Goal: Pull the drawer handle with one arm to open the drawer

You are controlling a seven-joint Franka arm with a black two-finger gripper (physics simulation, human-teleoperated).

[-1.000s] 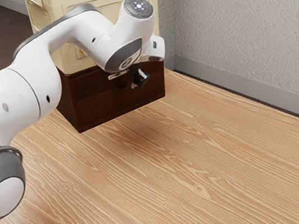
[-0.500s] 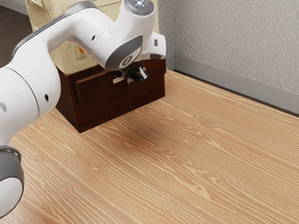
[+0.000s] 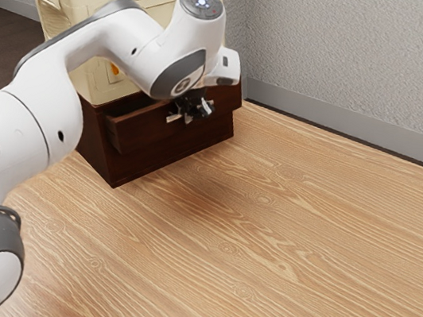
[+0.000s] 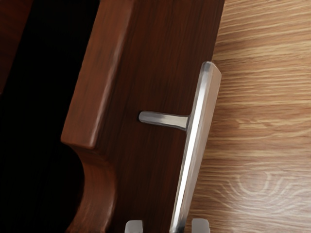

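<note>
Our claw [image 3: 191, 113] stands with its fingers [image 4: 134, 227] apart, one on either side of the metal handle [image 4: 197, 124]. That handle sits on the front of the partly open drawer [image 3: 136, 126], its long bar level along the front, facing the exterior view's lower right. Our arm [image 3: 51, 101] arches over from the exterior view's left, elbow bent, hand lowered. We count one handle, one pulled-out drawer, one brown chest [image 3: 115, 169] and one cream box [image 3: 74, 12] on top.
</note>
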